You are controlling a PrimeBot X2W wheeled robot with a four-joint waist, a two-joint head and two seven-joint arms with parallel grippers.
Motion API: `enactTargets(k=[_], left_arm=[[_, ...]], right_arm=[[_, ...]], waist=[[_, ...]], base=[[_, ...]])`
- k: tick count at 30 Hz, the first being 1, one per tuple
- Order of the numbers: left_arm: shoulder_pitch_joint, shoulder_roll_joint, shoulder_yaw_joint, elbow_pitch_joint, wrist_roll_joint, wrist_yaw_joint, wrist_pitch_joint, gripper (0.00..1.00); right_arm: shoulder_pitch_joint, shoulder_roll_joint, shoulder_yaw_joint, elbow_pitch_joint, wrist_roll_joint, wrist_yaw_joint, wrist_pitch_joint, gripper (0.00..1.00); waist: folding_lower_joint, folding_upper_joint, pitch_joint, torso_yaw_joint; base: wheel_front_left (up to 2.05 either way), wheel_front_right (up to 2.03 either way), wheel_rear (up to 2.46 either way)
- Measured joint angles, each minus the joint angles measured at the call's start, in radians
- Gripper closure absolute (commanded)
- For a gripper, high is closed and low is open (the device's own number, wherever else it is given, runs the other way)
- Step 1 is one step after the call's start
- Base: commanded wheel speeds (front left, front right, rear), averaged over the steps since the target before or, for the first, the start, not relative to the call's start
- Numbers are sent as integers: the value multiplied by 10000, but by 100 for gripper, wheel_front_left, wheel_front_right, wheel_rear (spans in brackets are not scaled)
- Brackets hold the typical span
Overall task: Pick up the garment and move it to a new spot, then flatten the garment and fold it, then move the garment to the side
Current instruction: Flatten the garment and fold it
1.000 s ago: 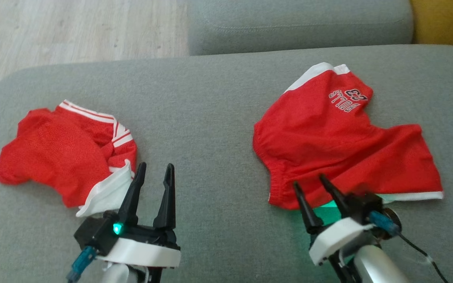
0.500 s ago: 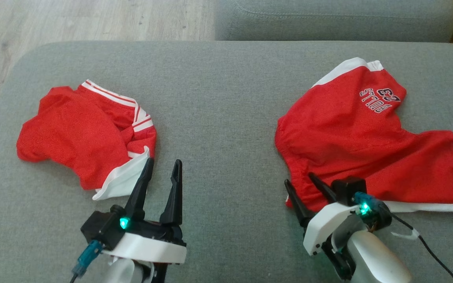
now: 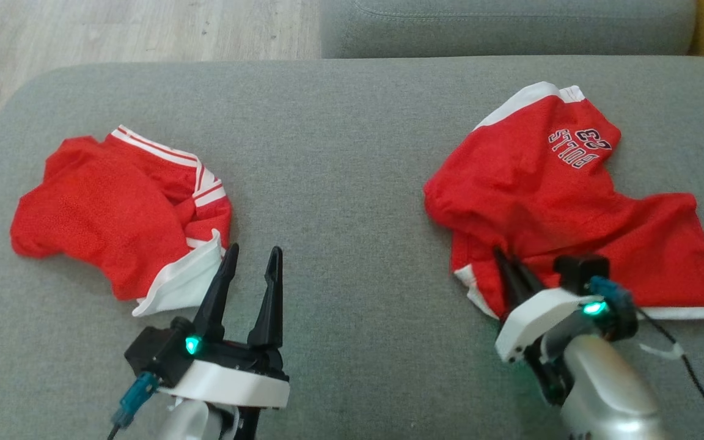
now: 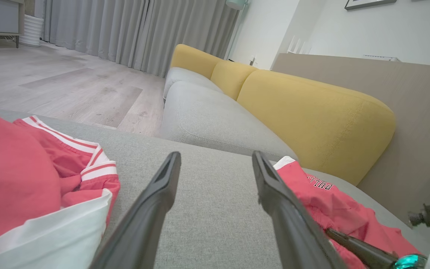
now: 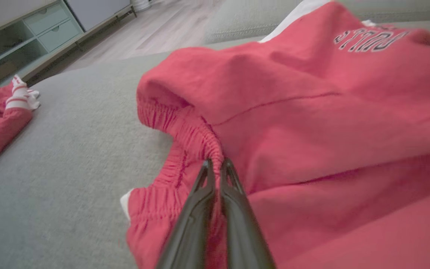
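left hand spread | grey cushion | lettered garment right | striped garment left

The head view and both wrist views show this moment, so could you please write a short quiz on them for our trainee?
1. True or false: the right claw is shut on the elastic waistband of the red shorts.
2. Pick one. The left claw is: A) open and holding nothing; B) shut on the shorts; C) shut and holding nothing.
3. Short answer: which word is printed on the shorts, next to the number?

Key: 1 true; 2 A; 3 BULLS.
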Motion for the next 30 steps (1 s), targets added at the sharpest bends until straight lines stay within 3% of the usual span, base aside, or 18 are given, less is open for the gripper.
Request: enactTargets(k=[7,8,9,16,20,25,30], left_arm=[[-127,0,-29,-12,-50,0,0,0],[-127,0,-44,-10,-63,0,0,0],[-127,0,-61,-8,-63,0,0,0],[-121,2,-13,38,-59,0,0,0],[-113,2,48,44,-56,0,0,0],[-59,2,140,23,35,0,0,0],[-18,2,219,-6,58,0,0,0]], right_arm=[[-596,-2,-986,723,-736,0,-382,100],[-646,-2,-997,876,-905,0,-383,95],[-666,-2,-989,993,-1099,0,-422,0],[-680,0,-803,1181,-1229,0,-777,0],[-581,0,-999,642,-1181,0,-886,0],[216,-6,-1875,-1887,-1463,0,-955,0],[2044,-8,-2974,-4169,-1893,0,-957,0]], waist=[[-1,0,42,-74],[-1,0,42,-77],[0,0,40,-85],[-1,0,-125,-340],[-1,0,-275,-589],[-2,0,-452,-1037],[-2,0,-607,-1558]], base=[[0,0,0],[0,0,0],[0,0,0],[0,0,0],[0,0,0],[0,0,0],[0,0,0]])
